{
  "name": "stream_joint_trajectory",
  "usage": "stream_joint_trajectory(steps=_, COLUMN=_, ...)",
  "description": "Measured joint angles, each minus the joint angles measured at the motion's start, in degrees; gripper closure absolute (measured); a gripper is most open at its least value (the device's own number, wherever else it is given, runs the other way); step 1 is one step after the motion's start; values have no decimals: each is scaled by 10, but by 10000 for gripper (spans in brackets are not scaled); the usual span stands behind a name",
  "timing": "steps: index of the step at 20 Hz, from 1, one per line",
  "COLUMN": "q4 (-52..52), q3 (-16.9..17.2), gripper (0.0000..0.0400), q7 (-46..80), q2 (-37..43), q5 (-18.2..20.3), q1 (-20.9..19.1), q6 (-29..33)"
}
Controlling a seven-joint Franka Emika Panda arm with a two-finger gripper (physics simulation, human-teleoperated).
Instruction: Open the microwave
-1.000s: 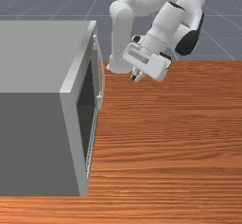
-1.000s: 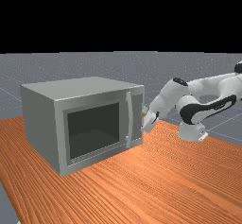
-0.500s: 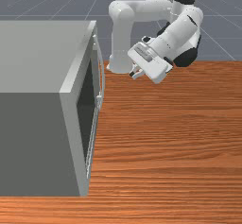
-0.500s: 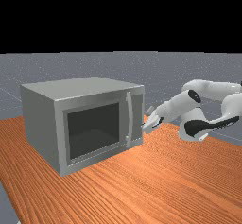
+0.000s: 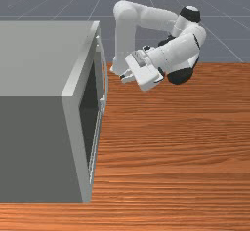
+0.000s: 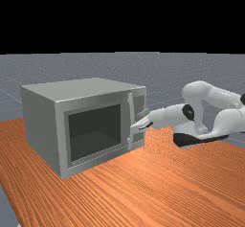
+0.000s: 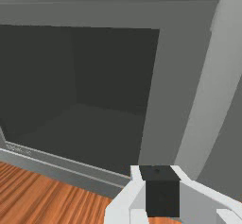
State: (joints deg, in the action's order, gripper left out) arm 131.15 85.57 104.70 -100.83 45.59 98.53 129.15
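In the front view my gripper [image 5: 121,78] stands just right of the upright handle [image 5: 105,76] on the grey microwave [image 5: 36,59], a narrow space between them. In the far view the gripper [image 6: 133,127] overlaps the lower half of the curved handle [image 6: 131,108]; whether they touch, I cannot tell. The microwave door, with its dark window [image 6: 95,130], is closed. In the wrist view the gripper [image 7: 160,190] is shut, its dark tips together and nothing held, beside the lower part of the pale handle [image 7: 212,86].
The wooden table [image 5: 180,147] extends under the microwave and out before its door. My arm's white base [image 5: 124,67] is at the table's back edge in the front view, behind the hand. The microwave's bulk takes up the front view's left side.
My hand has travelled toward the front view's left, closer to the handle, and has tilted flatter in the far view. The arm's elbow has dropped lower. Microwave and door have not moved.
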Motion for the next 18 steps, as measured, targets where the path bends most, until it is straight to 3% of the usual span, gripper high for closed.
stream_joint_trajectory(steps=4, q4=-2, q3=-7, gripper=400, q7=37, q2=-2, q5=-14, q1=-10, q6=5)
stream_joint_trajectory(steps=6, q4=-51, q3=9, gripper=400, q7=72, q2=-2, q5=-46, q1=-50, q6=-67)
stream_joint_trajectory(steps=8, q4=-25, q3=-3, gripper=400, q7=85, q2=-2, q5=-44, q1=-38, q6=-19)
stream_joint_trajectory(steps=9, q4=25, q3=-20, gripper=400, q7=46, q2=-2, q5=-6, q1=-1, q6=77)
stream_joint_trajectory(steps=12, q4=-10, q3=25, gripper=400, q7=57, q2=-2, q5=-54, q1=12, q6=4)
stream_joint_trajectory(steps=14, q4=-56, q3=36, gripper=400, q7=101, q2=-2, q5=-123, q1=-1, q6=-84)
stream_joint_trajectory(steps=17, q4=-46, q3=23, gripper=400, q7=121, q2=-2, q5=-149, q1=9, q6=-81)
stream_joint_trajectory(steps=18, q4=-63, q3=32, gripper=400, q7=133, q2=-2, q5=-162, q1=-7, q6=-103)
